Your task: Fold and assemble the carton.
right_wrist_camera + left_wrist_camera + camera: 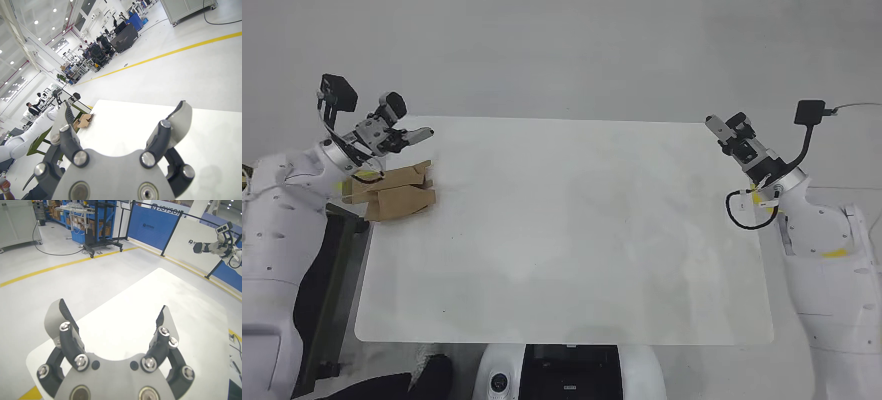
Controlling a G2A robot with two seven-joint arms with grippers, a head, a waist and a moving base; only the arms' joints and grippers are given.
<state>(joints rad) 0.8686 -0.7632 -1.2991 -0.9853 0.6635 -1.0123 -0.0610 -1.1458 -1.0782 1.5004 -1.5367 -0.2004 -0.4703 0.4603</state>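
A dark frame (340, 262) stands just beside the table (562, 240). The left gripper (412, 133) hangs wide open, holding nothing, near the carton (397, 193), which lies at the table's left edge. The right gripper (718, 124), also wide open and holding nothing, is at the far right corner, well apart from the carton.

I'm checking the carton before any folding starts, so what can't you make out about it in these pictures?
- Top view: the end of the carton nearest the left gripper is covered by that arm.
- Top view: whether the left gripper touches the carton or hangs above it cannot be told from overhead.
- Right wrist view: the carton is far off and too small to show its flaps, creases or how far it is folded.
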